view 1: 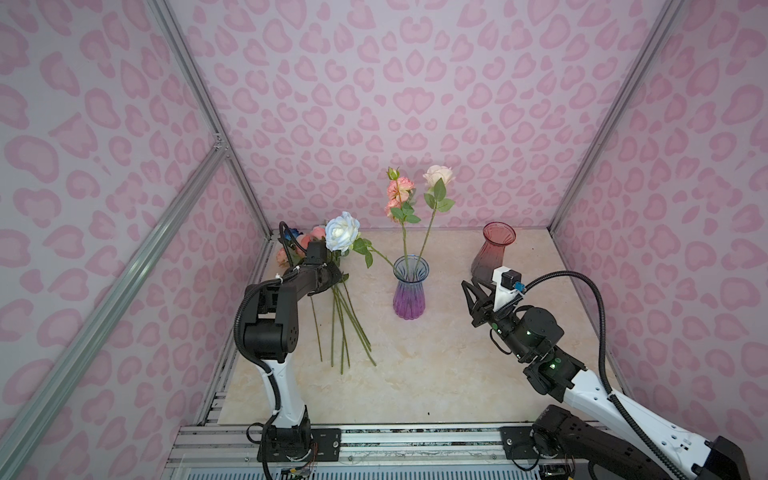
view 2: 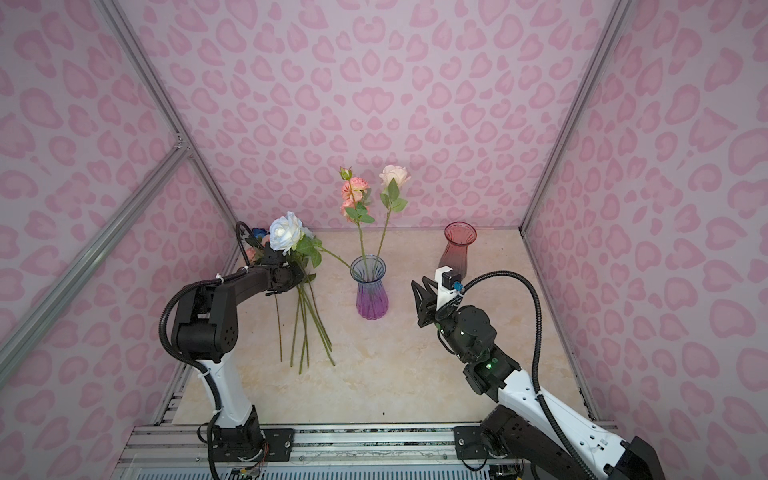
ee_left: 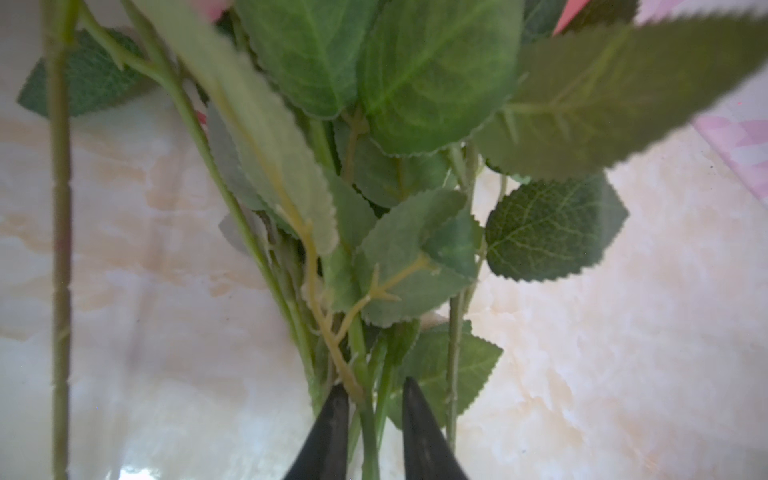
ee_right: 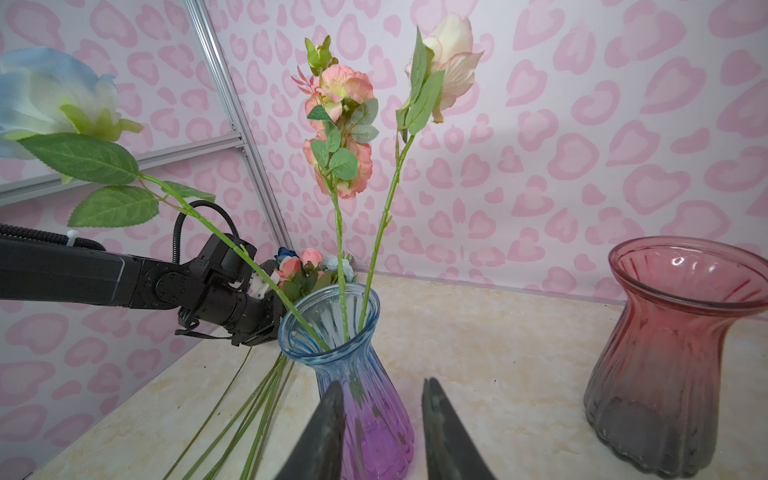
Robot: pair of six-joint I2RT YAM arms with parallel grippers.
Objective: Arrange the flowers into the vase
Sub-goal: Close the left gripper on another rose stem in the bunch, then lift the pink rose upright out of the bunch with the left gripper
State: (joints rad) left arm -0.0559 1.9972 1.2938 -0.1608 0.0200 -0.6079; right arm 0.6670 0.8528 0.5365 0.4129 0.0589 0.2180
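A fluted glass vase, blue at its flared mouth and purple at its base (view 1: 409,299), stands at the centre of the pale marbled surface (view 1: 436,374) and holds three artificial flowers. A coral spray rose (view 1: 397,191) and a cream rose tinged with pink (view 1: 438,176) rise nearly upright from it. A white rose shaded with blue (view 1: 342,232) leans far out to the left of the vase, its long stem propped on the rim, probably because the heavy head pulls it over. Left of the vase, the loose bundle of green-stemmed roses (view 1: 341,322) lies flat on the surface, heads towards the back wall, where the left arm can reach it. The left claw (ee_left: 374,386) sits low among those stems and leaves, its jaws narrow with thin stems between them. Whether they pinch a stem or merely straddle it cannot be told, though the pose suggests one flower is being singled out for the vase. Just right of the vase, the right claw (ee_right: 383,384) hovers partly spread and empty, pointed at the vase's body, apparently placed to steady the glass or take a stem passed across. A fluted red glass vase with a smoky base (view 1: 492,253) stands empty behind and to the right of the blue vase, clear of the work. By the look of the pile, most of the flowers are not yet arranged.
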